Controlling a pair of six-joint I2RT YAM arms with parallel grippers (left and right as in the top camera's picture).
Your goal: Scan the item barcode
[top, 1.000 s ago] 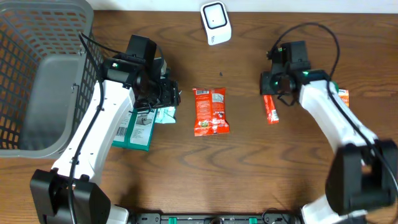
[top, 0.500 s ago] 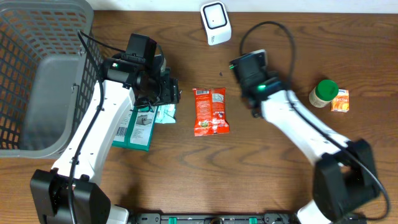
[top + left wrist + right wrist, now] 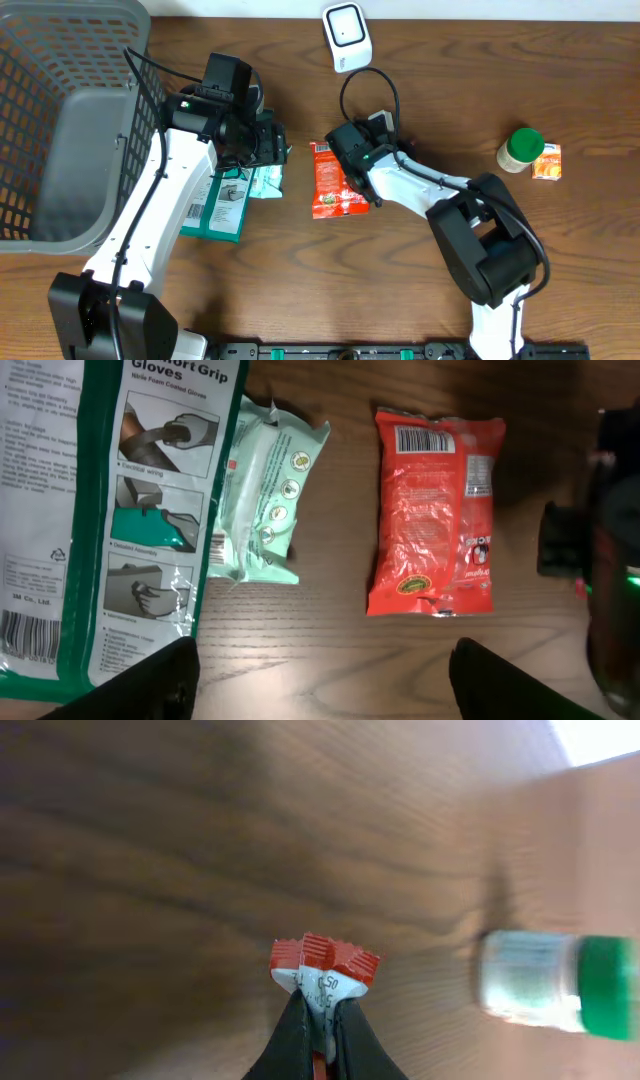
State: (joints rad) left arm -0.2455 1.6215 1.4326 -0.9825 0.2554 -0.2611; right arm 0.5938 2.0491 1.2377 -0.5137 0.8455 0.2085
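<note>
Basket (image 3: 40,60) left, glove pack (image 3: 215,210) outside beside it; right hand (image 3: 320,1012) pinches sachet (image 3: 325,965).

From here I see little of the room: a dark brown wooden table (image 3: 300,290), grain running side to side, evenly lit with a soft sheen. Past its far edge lies a pale strip (image 3: 480,8); a black rail (image 3: 340,350) lines the near edge. My right wrist view catches a bright white patch (image 3: 600,735) beyond the wood.

Four packets (image 3: 215,210) (image 3: 265,183) (image 3: 335,200) (image 3: 325,965), one jar (image 3: 520,150), one scanner (image 3: 346,37)
</note>
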